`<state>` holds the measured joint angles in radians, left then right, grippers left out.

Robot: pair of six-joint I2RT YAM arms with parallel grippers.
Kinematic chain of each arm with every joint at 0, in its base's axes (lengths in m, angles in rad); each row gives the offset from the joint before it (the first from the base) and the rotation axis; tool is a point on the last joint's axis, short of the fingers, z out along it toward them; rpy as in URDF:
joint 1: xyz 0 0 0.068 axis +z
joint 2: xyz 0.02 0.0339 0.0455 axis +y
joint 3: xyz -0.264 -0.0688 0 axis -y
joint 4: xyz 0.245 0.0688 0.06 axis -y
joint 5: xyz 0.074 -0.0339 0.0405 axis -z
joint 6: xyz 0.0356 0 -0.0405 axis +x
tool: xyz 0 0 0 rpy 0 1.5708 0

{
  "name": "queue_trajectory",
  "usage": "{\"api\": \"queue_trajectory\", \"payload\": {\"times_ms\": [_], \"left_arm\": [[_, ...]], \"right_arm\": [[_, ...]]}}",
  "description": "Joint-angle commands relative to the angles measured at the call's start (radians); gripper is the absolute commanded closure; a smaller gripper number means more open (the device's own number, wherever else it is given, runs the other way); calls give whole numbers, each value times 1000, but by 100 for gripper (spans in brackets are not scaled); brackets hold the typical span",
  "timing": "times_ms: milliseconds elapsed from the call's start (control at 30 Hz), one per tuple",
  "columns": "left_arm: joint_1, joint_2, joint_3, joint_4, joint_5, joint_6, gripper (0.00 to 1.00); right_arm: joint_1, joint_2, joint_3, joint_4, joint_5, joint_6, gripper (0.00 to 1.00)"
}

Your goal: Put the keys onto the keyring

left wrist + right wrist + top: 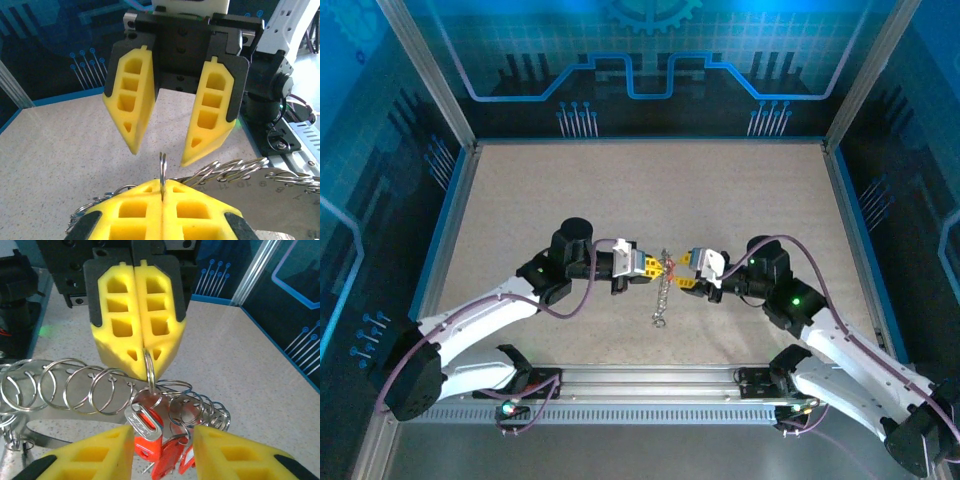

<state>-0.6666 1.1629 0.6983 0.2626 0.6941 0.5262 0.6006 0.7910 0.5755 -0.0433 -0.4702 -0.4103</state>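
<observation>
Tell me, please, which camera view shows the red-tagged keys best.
The right wrist view: the keys hang close up, silver blades and red tags clear. The top external view shows them as a tiny red speck.

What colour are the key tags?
The key tags are red, best seen in the right wrist view.

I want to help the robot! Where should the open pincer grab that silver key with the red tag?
Probably the silver head of the key, above its red tag. It dangles under the small ring pinched by the shut left pincer; the open right pincer faces it, a finger either side, so come straight in.
</observation>
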Motion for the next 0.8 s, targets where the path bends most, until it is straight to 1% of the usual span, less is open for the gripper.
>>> {"api": "queue_trajectory", "payload": {"times_ms": [0, 133, 300, 433, 533, 700, 767], "left_arm": [[6, -21, -5, 56, 70, 8, 100], [7, -20, -8, 69, 68, 6, 100], [7, -16, -17, 89, 77, 3, 100], [8, -16, -32, 131, 79, -8, 100], [8, -14, -30, 130, 77, -2, 100], [7, -8, -26, 133, 70, 5, 100], [7, -6, -28, 135, 65, 6, 100]], "right_arm": [[-10, -2, -26, 74, -74, 40, 57], [-14, 22, -35, 93, -112, 68, 56], [-16, 53, -39, 112, -117, 105, 55], [-25, 86, -29, 115, -175, 123, 56], [-27, 104, -35, 134, -202, 141, 60], [-26, 114, -49, 175, -232, 166, 71], [-27, 118, -49, 174, -236, 165, 73]]}}
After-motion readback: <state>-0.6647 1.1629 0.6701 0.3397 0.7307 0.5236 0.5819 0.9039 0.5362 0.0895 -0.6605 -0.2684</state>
